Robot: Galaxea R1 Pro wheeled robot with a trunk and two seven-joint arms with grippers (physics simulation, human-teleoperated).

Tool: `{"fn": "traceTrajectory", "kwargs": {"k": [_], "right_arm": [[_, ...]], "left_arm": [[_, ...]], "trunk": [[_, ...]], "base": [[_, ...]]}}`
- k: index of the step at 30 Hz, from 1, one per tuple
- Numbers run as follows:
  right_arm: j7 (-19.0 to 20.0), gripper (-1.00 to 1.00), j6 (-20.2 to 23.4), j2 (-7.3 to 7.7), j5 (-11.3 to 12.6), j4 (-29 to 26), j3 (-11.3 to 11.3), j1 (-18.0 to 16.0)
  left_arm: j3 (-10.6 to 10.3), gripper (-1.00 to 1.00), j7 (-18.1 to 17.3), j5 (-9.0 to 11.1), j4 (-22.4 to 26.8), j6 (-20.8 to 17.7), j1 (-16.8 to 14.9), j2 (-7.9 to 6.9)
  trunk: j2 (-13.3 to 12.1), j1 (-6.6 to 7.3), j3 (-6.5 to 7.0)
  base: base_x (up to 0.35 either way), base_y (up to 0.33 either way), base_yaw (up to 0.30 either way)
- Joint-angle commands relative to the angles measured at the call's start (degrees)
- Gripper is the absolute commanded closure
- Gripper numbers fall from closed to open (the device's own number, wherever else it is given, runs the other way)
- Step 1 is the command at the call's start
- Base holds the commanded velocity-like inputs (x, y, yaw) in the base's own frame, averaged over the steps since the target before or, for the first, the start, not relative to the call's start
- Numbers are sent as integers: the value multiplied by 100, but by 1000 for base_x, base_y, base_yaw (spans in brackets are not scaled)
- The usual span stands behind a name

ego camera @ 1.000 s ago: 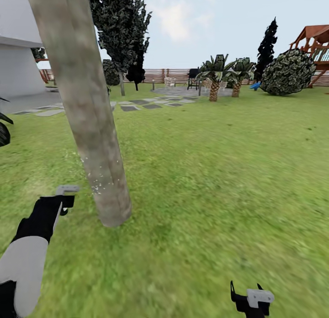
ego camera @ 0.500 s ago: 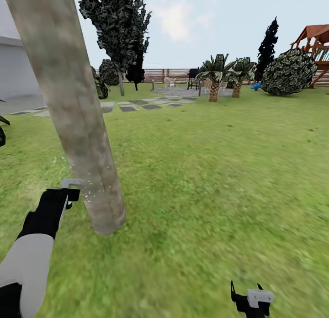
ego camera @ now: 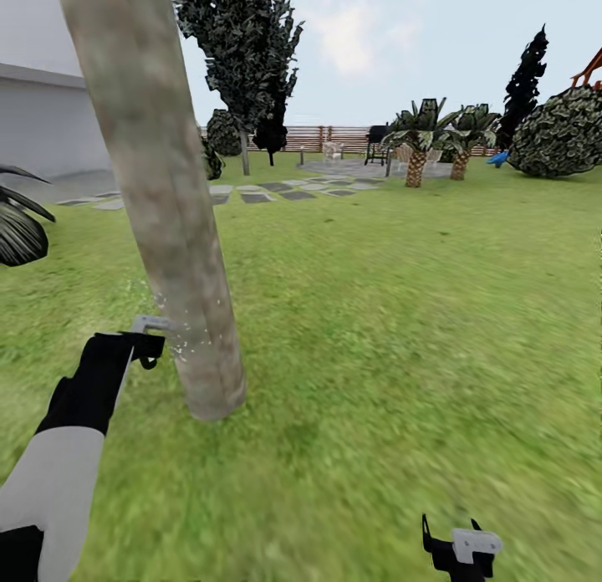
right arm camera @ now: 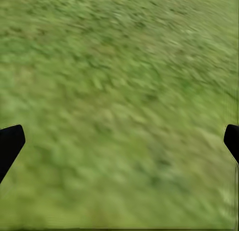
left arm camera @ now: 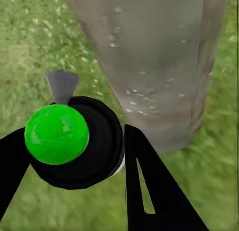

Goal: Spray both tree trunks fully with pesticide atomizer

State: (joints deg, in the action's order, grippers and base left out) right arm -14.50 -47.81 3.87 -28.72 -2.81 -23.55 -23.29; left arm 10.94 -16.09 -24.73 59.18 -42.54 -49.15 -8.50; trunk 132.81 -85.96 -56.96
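A thick, mottled grey-brown tree trunk (ego camera: pixel 171 231) rises from the grass at the left, leaning slightly. My left gripper (ego camera: pixel 147 346) is shut on the pesticide atomizer (ego camera: pixel 150 324), and the gripper's light-grey part sits right at the trunk's left edge, low down. White droplets speckle the bark (ego camera: pixel 196 331) there. In the left wrist view the atomizer (left arm camera: pixel 74 141) is a dark round top with a green dot and a grey nozzle pointing at the tree trunk (left arm camera: pixel 159 66), held between the black fingers (left arm camera: pixel 149 191). My right gripper (ego camera: pixel 451 542) hangs open over bare grass, also seen as right gripper (right arm camera: pixel 119 141).
Grass (ego camera: pixel 401 314) spreads to the right and ahead. A dark spiky plant (ego camera: pixel 18 227) sits at the left edge. Far off stand a dark-leaved tree (ego camera: pixel 242 55), stepping stones (ego camera: pixel 276 193), small palms (ego camera: pixel 416 135), a round shrub (ego camera: pixel 562 135), a fence (ego camera: pixel 334 137) and a grey building wall (ego camera: pixel 50 122).
My left gripper has carried the atomizer up and in toward the trunk, and droplets still show on the bark. The camera has swung, shifting the whole scene. The right gripper is unchanged.
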Motion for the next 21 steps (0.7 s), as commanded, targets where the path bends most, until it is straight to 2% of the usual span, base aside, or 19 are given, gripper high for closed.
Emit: {"fn": "traceTrajectory", "kwargs": {"k": [1, 5, 8, 10, 14, 18, 21], "right_arm": [[0, -100, 0, 0, -1, 0, 0, 0], [1, -100, 0, -1, -2, 0, 0, 0], [0, -100, 0, -3, -2, 0, 0, 0], [0, -100, 0, -1, -2, 0, 0, 0], [0, -100, 0, -2, -2, 0, 0, 0], [2, -100, 0, -6, -2, 0, 0, 0], [1, -100, 0, -8, -2, 2, 0, 0]], "left_arm": [[-2, 100, 0, -5, 8, 0, 4, 5], [-4, 100, 0, -4, 15, -4, -4, 31], [-4, 100, 0, -5, 10, -1, -2, 126], [-32, 100, 0, -7, 7, 0, -19, 208], [-47, 100, 0, -21, 6, 0, -33, 226], [-60, 100, -4, -15, 14, -5, -11, 185], [-4, 100, -44, -1, 13, -9, -3, 3]], "trunk": [[0, 0, 0], [0, 0, 0], [0, 0, 0], [0, 0, 0], [0, 0, 0], [0, 0, 0], [0, 0, 0]], "base": [[-71, -247, 4], [-9, -266, 1], [100, -271, 0], [225, -183, 0], [274, -47, 0], [45, -2, 0], [3, 0, 0]]}}
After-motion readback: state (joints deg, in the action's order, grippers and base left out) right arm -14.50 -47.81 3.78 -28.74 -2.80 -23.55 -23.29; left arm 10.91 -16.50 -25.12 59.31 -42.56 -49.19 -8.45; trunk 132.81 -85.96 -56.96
